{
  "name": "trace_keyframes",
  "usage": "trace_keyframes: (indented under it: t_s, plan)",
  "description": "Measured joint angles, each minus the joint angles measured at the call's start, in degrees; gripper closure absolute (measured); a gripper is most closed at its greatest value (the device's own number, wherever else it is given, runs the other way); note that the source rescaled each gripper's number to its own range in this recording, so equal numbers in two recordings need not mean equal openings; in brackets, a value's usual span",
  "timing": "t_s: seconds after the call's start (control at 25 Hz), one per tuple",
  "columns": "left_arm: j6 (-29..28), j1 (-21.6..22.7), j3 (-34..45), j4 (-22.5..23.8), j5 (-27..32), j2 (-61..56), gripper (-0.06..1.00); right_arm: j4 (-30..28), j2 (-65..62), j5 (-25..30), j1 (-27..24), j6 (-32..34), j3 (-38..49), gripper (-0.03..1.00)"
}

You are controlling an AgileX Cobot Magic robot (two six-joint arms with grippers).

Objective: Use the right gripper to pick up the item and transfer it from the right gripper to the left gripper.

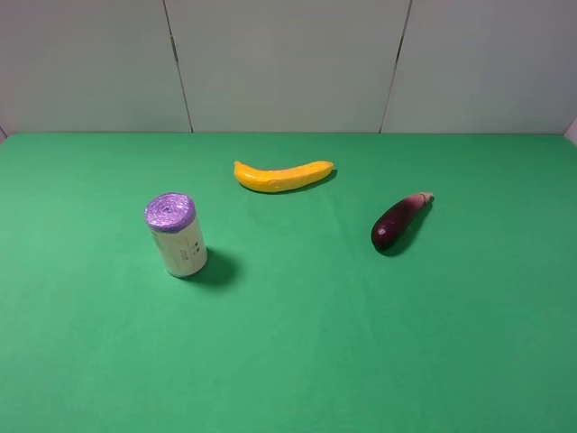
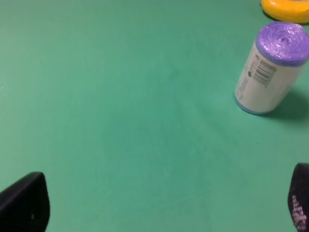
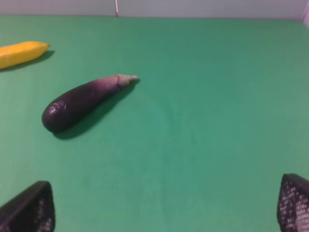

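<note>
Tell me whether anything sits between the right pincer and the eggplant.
Nothing visible does. Only green tabletop lies between the open right pincer and the eggplant; the banana lies off to one side, apart from both.

The eggplant (image 1: 399,222), glossy dark purple with a pale stem tip, lies on its side on the desk's (image 1: 297,361) right half, untouched. The right end effector (image 3: 161,208) and the left end effector (image 2: 161,203) are both spread wide.

A roll (image 1: 176,236) stands upright on the green cloth (image 1: 288,361), ahead of the left pincer (image 2: 159,210) and off its centre line; a banana (image 1: 283,175) lies beyond it, apart
</note>
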Motion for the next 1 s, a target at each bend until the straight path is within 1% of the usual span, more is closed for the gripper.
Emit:
trace_keyframes:
  t_s: [0.16, 0.28, 0.48, 0.68, 0.88, 1.0]
  plan:
    - [0.0, 0.0, 0.0, 0.0, 0.0, 0.0, -0.04, 0.0, 0.6, 0.3, 0.0, 0.6, -0.1, -0.03]
    - [0.0, 0.0, 0.0, 0.0, 0.0, 0.0, -0.04, 0.0, 5.2, 0.8, 0.0, 1.1, -1.8, -0.03]
    - [0.0, 0.0, 0.0, 0.0, 0.0, 0.0, -0.04, 0.0, 18.5, 0.9, 0.0, 1.1, -8.5, -0.03]
    - [0.0, 0.0, 0.0, 0.0, 0.0, 0.0, -0.04, 0.0, 32.9, 0.9, 0.0, 0.9, -17.5, -0.03]
    - [0.0, 0.0, 0.0, 0.0, 0.0, 0.0, -0.04, 1.1, 46.2, 0.8, 0.0, -1.8, -25.0, -0.03]
    - [0.0, 0.0, 0.0, 0.0, 0.0, 0.0, -0.04, 1.1, 53.2, 0.8, 2.5, -2.0, -27.9, -0.03]
